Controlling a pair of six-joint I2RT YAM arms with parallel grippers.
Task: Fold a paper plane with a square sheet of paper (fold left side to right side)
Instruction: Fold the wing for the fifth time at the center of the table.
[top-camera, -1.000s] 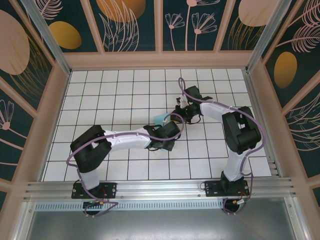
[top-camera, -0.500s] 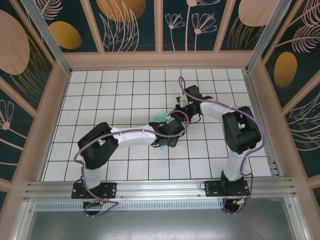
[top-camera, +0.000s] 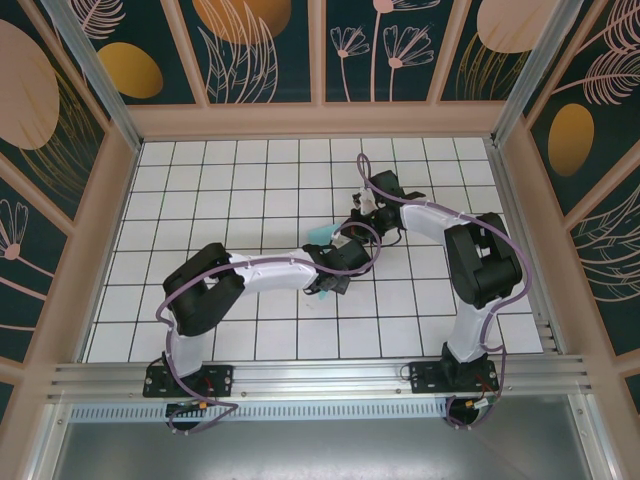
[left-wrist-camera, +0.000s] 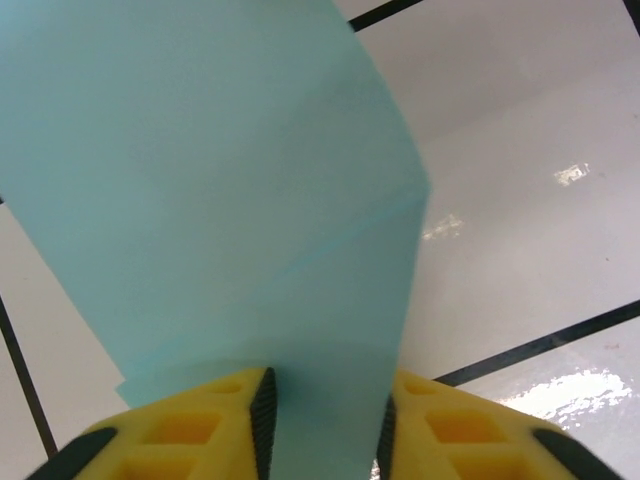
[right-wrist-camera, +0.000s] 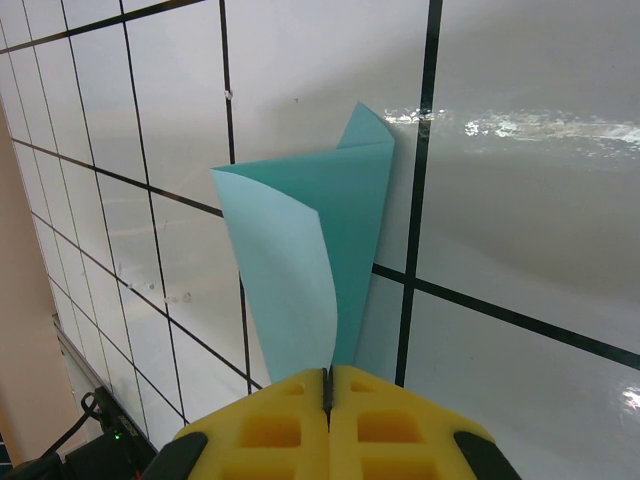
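Observation:
The square sheet of paper (right-wrist-camera: 300, 270) is light turquoise and curls up off the white grid table, one flap bent over on itself. My right gripper (right-wrist-camera: 328, 375) is shut on its near edge. In the left wrist view the same paper (left-wrist-camera: 220, 200) runs back between the yellow fingers of my left gripper (left-wrist-camera: 325, 400), whose jaws stand partly apart around it. From above, a small piece of the paper (top-camera: 321, 236) shows at mid-table, with the left gripper (top-camera: 338, 262) just below it and the right gripper (top-camera: 354, 226) to its right.
The white tiled table (top-camera: 230, 190) is boxed in by wooden walls (top-camera: 320, 120) at the back and both sides. The two arms meet near the middle, their purple cables (top-camera: 362, 170) looping above them.
My left arm has reached a little further forward onto the paper. The right arm has stayed still, shut on the paper.

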